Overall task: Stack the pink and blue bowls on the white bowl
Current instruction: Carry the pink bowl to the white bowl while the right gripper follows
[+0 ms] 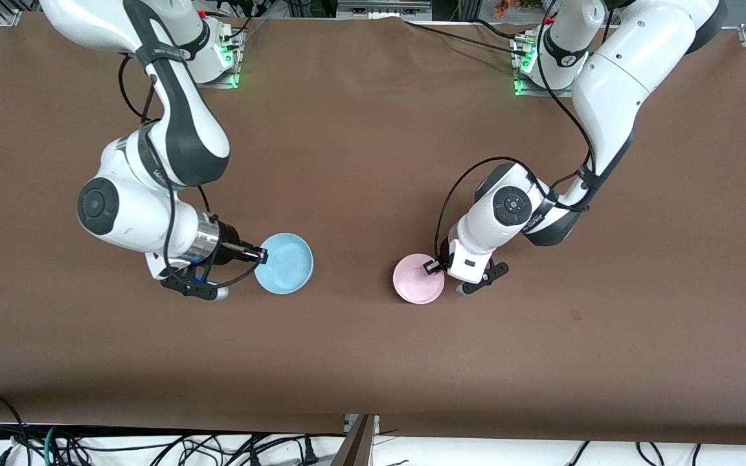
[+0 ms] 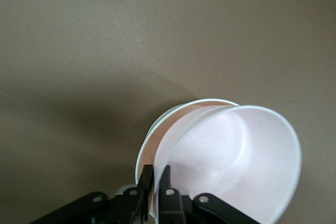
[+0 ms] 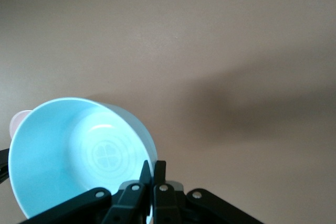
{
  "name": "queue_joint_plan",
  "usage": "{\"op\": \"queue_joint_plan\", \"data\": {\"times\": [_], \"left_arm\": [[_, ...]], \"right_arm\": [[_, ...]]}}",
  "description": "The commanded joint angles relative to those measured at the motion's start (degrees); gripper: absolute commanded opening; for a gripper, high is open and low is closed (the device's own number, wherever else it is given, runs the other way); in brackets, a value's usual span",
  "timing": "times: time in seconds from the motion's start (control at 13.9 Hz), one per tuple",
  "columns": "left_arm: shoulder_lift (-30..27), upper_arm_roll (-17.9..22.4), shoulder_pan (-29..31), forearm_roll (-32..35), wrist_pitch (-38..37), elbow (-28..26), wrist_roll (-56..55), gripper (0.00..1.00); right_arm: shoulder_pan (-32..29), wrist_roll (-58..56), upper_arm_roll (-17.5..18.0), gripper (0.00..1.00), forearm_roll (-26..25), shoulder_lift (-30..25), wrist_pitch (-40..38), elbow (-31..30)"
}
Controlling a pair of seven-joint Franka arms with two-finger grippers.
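My right gripper (image 1: 261, 255) is shut on the rim of the light blue bowl (image 1: 284, 263) and holds it tilted high over the table, toward the right arm's end. In the right wrist view the fingers (image 3: 153, 174) pinch the blue bowl's (image 3: 79, 150) wall. My left gripper (image 1: 434, 265) is shut on the rim of the pale pink bowl (image 1: 417, 279). In the left wrist view the pink bowl (image 2: 236, 156) is tilted over the white bowl (image 2: 149, 135), whose rim shows beneath it. My left gripper (image 2: 156, 182) has one finger on each side of the pink wall. In the front view the white bowl is hidden under the pink one.
The brown table cover (image 1: 360, 162) carries nothing else in view. Both arm bases stand at the edge farthest from the front camera. Cables hang below the table's near edge (image 1: 217, 446).
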Motion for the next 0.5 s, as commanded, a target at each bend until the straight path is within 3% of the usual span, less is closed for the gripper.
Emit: {"op": "queue_joint_plan", "data": {"times": [0.0,0.43], "left_arm": [[-0.53,0.35,-0.3,1.64,0.32,0.44,-1.4,0.43],[-1.85,0.26,0.67,1.64,-0.3,0.88,-1.4,0.42]], "right_arm": [[1.08,1.63,-0.13,0.0,-0.25,0.31,1.15,0.19],[4.15,8.03,-0.13,0.0,-0.25,1.8,5.8,0.19]]}}
